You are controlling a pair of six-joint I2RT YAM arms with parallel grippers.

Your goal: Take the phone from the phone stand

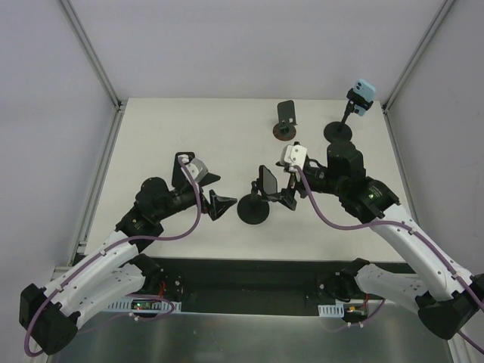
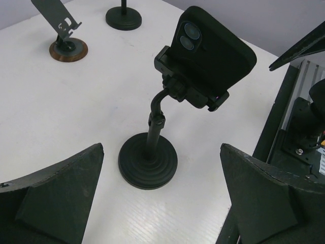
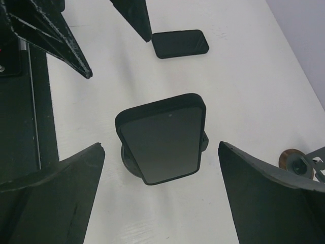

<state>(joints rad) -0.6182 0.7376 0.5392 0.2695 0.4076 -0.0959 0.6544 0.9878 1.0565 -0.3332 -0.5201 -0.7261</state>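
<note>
Phone (image 2: pixel 213 51), black, with its twin lenses turned to the left arm, is clamped at the top of the phone stand (image 2: pixel 148 161), which stands on its round base near the middle of the table (image 1: pixel 189 121). Nothing grips it yet. The right gripper (image 3: pixel 160 146) hangs at the screen side with fingers spread wide, one on each side of the phone and apart from it. The left gripper (image 2: pixel 161 147) faces the back, also wide open and holding nothing. I judge the step in hand is the approach. Next, one gripper must close on the phone's long edges and lift it free while the stand is kept steady. Farther off lies a dark flat slab (image 3: pixel 180 43), perhaps another phone.
</note>
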